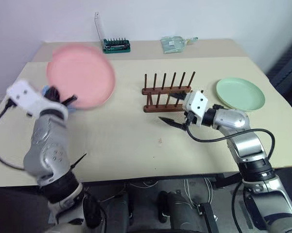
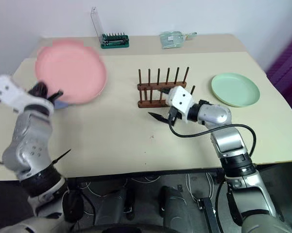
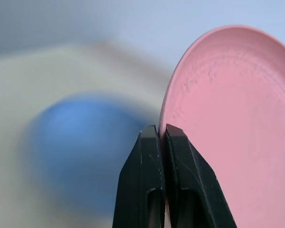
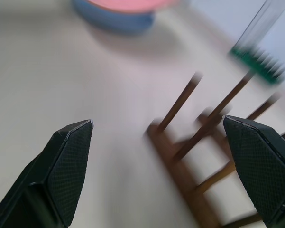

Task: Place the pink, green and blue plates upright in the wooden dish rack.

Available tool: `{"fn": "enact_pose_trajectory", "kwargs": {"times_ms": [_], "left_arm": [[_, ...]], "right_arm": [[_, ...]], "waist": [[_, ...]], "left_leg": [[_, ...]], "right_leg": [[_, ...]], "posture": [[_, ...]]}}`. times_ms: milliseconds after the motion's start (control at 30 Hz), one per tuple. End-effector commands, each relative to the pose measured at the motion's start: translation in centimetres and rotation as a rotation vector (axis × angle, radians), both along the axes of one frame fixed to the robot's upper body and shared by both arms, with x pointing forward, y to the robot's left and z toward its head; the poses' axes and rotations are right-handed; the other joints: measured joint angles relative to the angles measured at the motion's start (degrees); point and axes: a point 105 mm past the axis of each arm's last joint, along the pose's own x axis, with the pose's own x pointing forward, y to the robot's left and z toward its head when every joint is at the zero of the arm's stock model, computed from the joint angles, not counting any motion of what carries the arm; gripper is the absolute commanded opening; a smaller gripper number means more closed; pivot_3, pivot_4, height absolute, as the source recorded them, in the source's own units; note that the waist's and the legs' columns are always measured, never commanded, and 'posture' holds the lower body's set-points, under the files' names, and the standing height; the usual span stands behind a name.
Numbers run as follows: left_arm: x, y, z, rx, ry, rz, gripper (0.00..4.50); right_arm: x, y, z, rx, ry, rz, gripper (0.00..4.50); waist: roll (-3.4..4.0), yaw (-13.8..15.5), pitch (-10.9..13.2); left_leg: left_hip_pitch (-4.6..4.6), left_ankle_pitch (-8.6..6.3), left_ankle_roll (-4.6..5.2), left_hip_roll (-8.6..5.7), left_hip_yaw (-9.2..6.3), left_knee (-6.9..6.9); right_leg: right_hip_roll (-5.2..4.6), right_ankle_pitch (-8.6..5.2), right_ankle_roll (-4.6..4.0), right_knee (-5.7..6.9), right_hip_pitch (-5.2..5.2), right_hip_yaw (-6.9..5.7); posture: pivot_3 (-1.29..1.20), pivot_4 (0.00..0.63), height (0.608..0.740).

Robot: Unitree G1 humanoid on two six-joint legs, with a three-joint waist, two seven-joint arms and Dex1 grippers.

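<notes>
Pink plate [image 1: 81, 74] is up off the surface [image 1: 121, 141], pinched at its lower rim by my left tool [image 1: 68, 101]; in the left wrist view the two fingers [image 3: 144, 166] sit pressed together on the rim's thin edge, the plate's face rising beyond them. Its face is tilted, not yet fully on edge. Blue plate [image 2: 61, 104] lies flat just beneath the pink one, mostly hidden behind it.

Wooden dish rack [image 1: 166, 92] stands at about three o'clock from the held plate, well apart across bare surface. Its long axis runs left to right, two rails with rows of upright pegs. My judgement: the plate must travel rightward and turn fully on edge, crosswise to the rails, to drop between neighbouring pegs.

Right tool [image 1: 173, 123] hovers just in front of the rack, at its six o'clock, fingers spread wide with nothing between them. It is the nearer of my two arms to the rack, yet the left carries the load.

Green plate [image 1: 240, 93] lies flat at the rack's three o'clock, near my right arm and untouched.

No plate sits in the rack.
</notes>
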Motion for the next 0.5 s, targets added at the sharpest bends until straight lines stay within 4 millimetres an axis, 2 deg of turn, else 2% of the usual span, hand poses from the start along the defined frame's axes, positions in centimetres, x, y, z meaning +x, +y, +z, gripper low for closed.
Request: {"fn": "enact_pose_trajectory", "kwargs": {"times_ms": [33,133,233,300,400,500], "left_arm": [[1.0,-4.7,4.4,0.098,-0.135,-0.139,0.01],[1.8,-7.9,6.2,0.142,-0.165,-0.236,0.01],[2.1,-9.6,6.7,0.198,-0.156,-0.279,0.01],[2.1,-11.0,6.9,0.197,-0.163,-0.332,0.01],[1.9,-12.2,6.9,0.207,-0.169,-0.382,0.01],[1.6,-12.5,6.8,0.207,-0.168,-0.396,0.01]], "right_arm": [[-0.6,3.3,2.6,-0.110,-0.283,0.059,4.50],[0.6,4.7,3.7,-0.183,-0.461,0.004,4.50],[1.3,5.3,4.4,-0.219,-0.566,-0.023,4.50],[1.9,5.6,4.2,-0.288,-0.643,-0.029,4.50],[2.8,5.5,4.2,-0.351,-0.724,-0.061,4.50],[3.4,5.3,4.3,-0.390,-0.781,-0.093,4.50]], "waist": [[-0.01,0.0,0.0],[-0.02,0.1,0.0],[-0.01,0.0,0.0],[-0.01,0.0,0.0],[-0.01,0.1,0.0],[-0.01,0.1,0.0]], "left_leg": [[0.00,0.02,0.03,-0.02,0.00,-0.02],[-0.03,0.04,0.05,-0.03,0.02,-0.03],[-0.03,0.04,0.06,-0.05,0.07,-0.04],[-0.03,0.04,0.06,-0.06,0.09,-0.03],[-0.03,0.05,0.07,-0.05,0.07,-0.03],[-0.04,0.05,0.07,-0.06,0.08,-0.03]], "right_leg": [[0.04,0.00,0.01,0.00,-0.01,0.00],[0.09,0.01,0.02,0.01,-0.05,-0.01],[0.05,0.01,0.05,-0.01,-0.04,0.02],[0.04,0.04,0.10,-0.02,-0.04,0.03],[0.06,0.05,0.11,0.00,-0.05,0.02],[0.05,0.04,0.10,-0.01,-0.04,0.03]], "posture": [[0.00,0.150,0.730],[0.00,0.150,0.730],[0.00,0.150,0.730],[0.00,0.150,0.730],[0.00,0.150,0.730],[0.00,0.150,0.730]]}}
